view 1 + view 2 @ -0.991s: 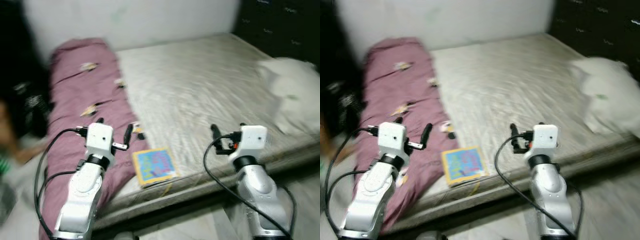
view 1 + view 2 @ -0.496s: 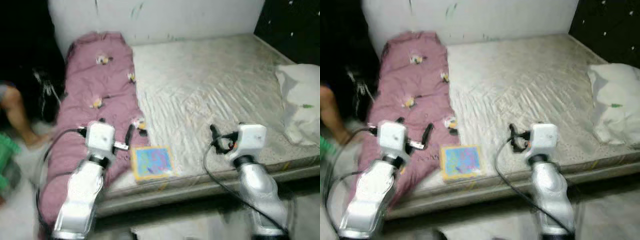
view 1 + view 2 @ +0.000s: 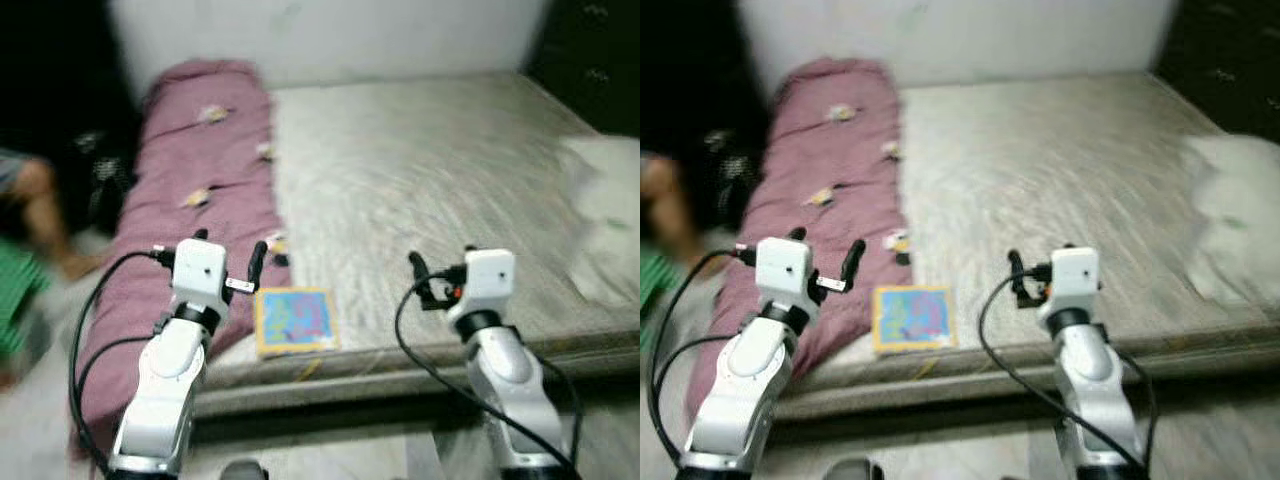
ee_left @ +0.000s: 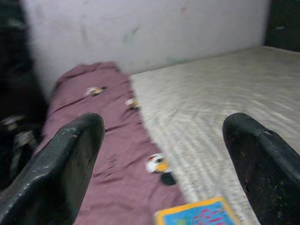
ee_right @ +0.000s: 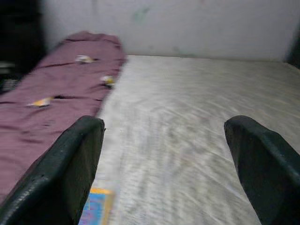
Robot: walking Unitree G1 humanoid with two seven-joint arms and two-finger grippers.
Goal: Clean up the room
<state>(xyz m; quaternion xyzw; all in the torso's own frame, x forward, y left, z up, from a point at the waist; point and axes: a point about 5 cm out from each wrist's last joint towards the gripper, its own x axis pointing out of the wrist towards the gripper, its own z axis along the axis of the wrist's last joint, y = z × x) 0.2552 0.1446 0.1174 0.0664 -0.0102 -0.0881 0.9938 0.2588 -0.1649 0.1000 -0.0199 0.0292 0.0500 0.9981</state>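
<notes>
At the far left, by the dark edge of the room, a person's bare leg point(image 3: 40, 205) and a blurred patch of green show beside the bed. Next comes a long mauve blanket with small yellow and white printed figures point(image 3: 190, 190), lying along the left side of a wide mattress covered in a wrinkled pale grey sheet point(image 3: 420, 170) and hanging over its near left corner. The left gripper point(image 3: 228, 258) is held in the air over the near end of the blanket, its two black fingers spread wide with nothing between them; its wrist view looks along the blanket toward the pale wall point(image 4: 140, 23). Just right of that gripper, a flat square picture book with a yellow border and blue cover point(image 3: 293, 320) lies on the sheet near the mattress's front edge, touching the blanket's edge. Further right, the right gripper point(image 3: 420, 280) hovers over bare sheet near the front edge, fingers likewise wide apart and holding nothing. At the far right a crumpled white pillow point(image 3: 605, 215) rests on the mattress, blurred.
</notes>
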